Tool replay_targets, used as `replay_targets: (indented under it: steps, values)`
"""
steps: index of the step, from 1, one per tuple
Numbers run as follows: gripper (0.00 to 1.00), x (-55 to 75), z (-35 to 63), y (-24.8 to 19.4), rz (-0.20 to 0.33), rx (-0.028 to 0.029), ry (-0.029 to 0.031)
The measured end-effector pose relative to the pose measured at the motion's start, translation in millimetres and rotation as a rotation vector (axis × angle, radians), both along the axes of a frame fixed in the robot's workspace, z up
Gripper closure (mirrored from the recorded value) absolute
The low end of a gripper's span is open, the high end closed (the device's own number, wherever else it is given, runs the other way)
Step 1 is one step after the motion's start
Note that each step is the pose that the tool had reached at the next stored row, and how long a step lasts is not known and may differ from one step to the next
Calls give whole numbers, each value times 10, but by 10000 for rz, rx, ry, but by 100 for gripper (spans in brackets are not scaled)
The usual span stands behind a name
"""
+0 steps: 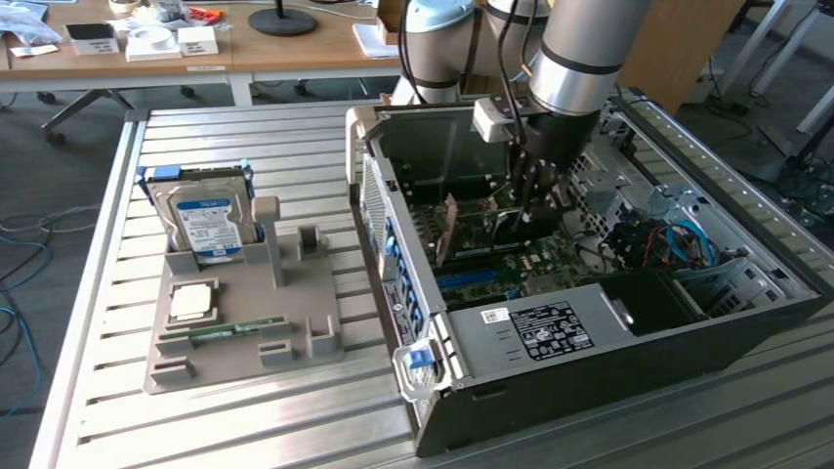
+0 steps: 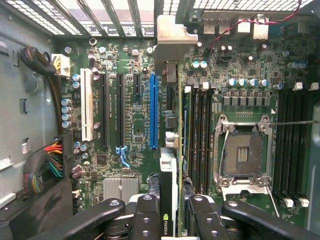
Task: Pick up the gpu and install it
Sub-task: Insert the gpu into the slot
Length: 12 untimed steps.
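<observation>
The arm is reaching down into the open computer case [image 1: 587,391], which lies on its side on the slatted table [image 1: 261,420]. The end effector [image 1: 528,207] hangs low over the motherboard [image 2: 125,100]. From the wrist view it's a clean hold: the end effector [image 2: 172,220] is pinching the gpu [image 2: 169,175], one black finger on each face. The card stands on edge, its silver end bracket up by the case's rear slot openings. The gpu's green edge runs parallel to the long blue expansion slot [image 2: 153,110], just beside it, on the side toward the black memory slots [image 2: 200,135]. Whether the card's lower edge touches the board, I can't tell. Beyond those slots sits the open processor socket [image 2: 242,155]. Over on the exterior view's left, a grey parts holder [image 1: 248,342] rests on the table. It carries an upright hard drive [image 1: 209,220], a processor chip [image 1: 193,301] and a slim RAM stick [image 1: 229,332].
</observation>
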<state>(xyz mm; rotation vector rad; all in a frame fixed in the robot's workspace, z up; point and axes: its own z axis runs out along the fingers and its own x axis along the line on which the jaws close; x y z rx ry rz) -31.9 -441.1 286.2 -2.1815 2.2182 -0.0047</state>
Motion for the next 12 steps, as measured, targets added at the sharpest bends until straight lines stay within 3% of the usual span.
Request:
replay_targets:
  steps: [5, 12]
  values:
    - [73, -1, 0, 0, 1, 0, 0]
    - [73, -1, 0, -36, 2, 0, 0]
